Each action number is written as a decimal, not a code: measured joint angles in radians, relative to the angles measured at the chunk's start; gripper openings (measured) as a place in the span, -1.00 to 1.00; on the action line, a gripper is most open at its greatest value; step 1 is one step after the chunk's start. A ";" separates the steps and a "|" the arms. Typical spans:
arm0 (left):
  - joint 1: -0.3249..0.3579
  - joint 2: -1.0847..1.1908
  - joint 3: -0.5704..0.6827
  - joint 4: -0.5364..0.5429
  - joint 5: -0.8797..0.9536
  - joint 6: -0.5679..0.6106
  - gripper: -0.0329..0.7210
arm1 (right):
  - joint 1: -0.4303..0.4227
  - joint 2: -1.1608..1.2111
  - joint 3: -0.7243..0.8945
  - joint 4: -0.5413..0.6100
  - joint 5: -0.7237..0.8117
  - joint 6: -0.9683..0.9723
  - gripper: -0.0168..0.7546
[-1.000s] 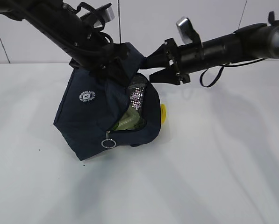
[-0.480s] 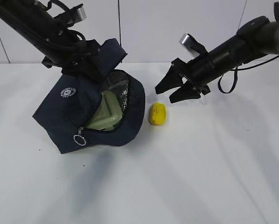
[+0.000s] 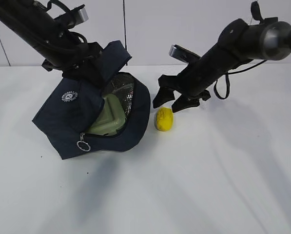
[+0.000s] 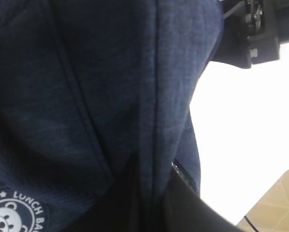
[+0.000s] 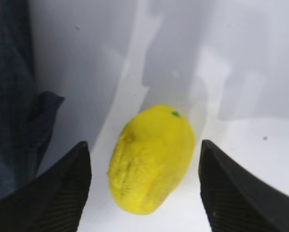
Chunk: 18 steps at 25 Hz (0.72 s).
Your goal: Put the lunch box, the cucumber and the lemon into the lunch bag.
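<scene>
Yellow lemon (image 3: 164,119) uncovered, right pincer (image 3: 168,100) lowered over it, spread wide

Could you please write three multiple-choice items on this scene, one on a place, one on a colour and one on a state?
1. Where is the lemon?
A. On the table just right of the lunch bag
B. Inside the bag
C. Held in the left gripper

2. What colour is the lid of the lunch box seen in the bag's mouth?
A. Bright red
B. Pale sage green
C. Black

3. How does the right gripper stand?
A. Shut on the lemon
B. Shut and empty
C. Open, one finger on each side of the lemon

Answers:
1 A: the exterior view shows it lying on the white table beside the bag.
2 B: a pale green lid shows against the silver lining.
3 C: the right wrist view shows clear gaps between both fingers and the fruit.
</scene>
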 joint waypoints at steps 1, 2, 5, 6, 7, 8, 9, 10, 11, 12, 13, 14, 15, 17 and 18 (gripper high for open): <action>0.000 0.000 0.000 0.000 0.000 0.001 -0.89 | 0.007 0.000 0.000 -0.022 -0.014 0.018 0.39; 0.000 0.000 0.000 0.000 0.001 0.003 -0.89 | 0.015 0.000 0.000 -0.044 -0.023 0.033 0.39; 0.000 0.000 0.000 0.000 0.001 0.006 -0.89 | 0.021 0.000 0.000 -0.100 -0.037 0.080 0.39; 0.000 0.000 0.000 0.000 0.001 0.008 -0.89 | 0.021 0.000 0.000 -0.113 -0.039 0.087 0.39; 0.000 0.000 0.000 0.000 0.001 0.010 -0.89 | 0.021 0.000 0.000 -0.124 -0.044 0.096 0.39; 0.000 0.000 0.000 0.000 0.002 0.009 -0.89 | 0.021 0.000 0.000 -0.133 -0.046 0.105 0.39; 0.000 0.000 0.000 0.000 0.002 0.009 -0.89 | 0.021 0.000 0.000 -0.137 -0.048 0.110 0.39; 0.000 0.000 0.000 0.000 0.002 0.009 -0.89 | 0.021 0.000 0.000 -0.140 -0.048 0.115 0.39; 0.000 0.000 0.000 0.000 0.002 0.009 -0.89 | 0.021 0.000 0.000 -0.140 -0.048 0.119 0.39; 0.000 0.000 0.000 0.000 0.002 0.010 -0.89 | 0.021 0.000 0.000 -0.140 -0.049 0.121 0.39; 0.000 0.000 0.000 0.000 0.002 0.010 -0.89 | 0.021 0.005 0.000 -0.140 -0.049 0.125 0.39; 0.000 0.000 0.000 0.000 0.002 0.010 -0.89 | 0.023 0.012 0.000 -0.140 -0.049 0.127 0.39; 0.000 0.000 0.000 0.000 0.002 0.011 -0.89 | 0.023 0.018 0.000 -0.131 -0.049 0.128 0.39; 0.000 0.000 0.000 0.000 0.002 0.013 -0.89 | 0.025 0.040 0.000 -0.107 -0.049 0.129 0.39; 0.000 0.000 0.000 0.000 0.002 0.013 -0.89 | 0.026 0.045 0.000 -0.100 -0.049 0.129 0.39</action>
